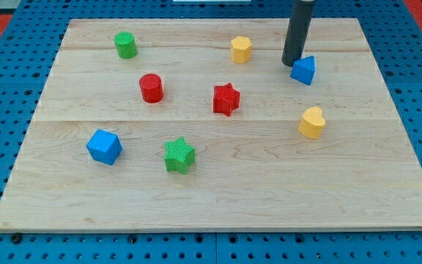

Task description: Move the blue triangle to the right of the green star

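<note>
The blue triangle [304, 70] lies near the view's top right of the wooden board [218, 198]. The green star [179, 155] lies low and left of centre, far from the triangle. My tip [291, 64] is at the end of the dark rod, right at the triangle's upper left edge, touching or nearly touching it.
A red star [226, 99] sits at the centre. A yellow heart [312, 122] is below the triangle. A yellow hexagon [241, 49] is left of my tip. A red cylinder [151, 88], green cylinder [125, 45] and blue cube [104, 146] lie on the left.
</note>
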Tool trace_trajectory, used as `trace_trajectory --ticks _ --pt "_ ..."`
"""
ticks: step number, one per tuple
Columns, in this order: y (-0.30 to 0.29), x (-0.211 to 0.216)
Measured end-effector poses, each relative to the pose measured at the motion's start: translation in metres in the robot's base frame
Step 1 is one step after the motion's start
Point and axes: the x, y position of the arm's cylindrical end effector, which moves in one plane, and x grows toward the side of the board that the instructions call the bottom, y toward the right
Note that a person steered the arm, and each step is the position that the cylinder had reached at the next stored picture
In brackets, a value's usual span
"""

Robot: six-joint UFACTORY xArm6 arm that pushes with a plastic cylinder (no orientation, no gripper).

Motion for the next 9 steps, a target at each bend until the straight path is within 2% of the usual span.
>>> trace_trajectory --ticks 3,4,7,8,9 --pt "0.000 0.017" --pt "-0.001 0.000" --pt "-0.001 -0.013" --pt "0.007 -0.030" --pt "0.045 -0.013"
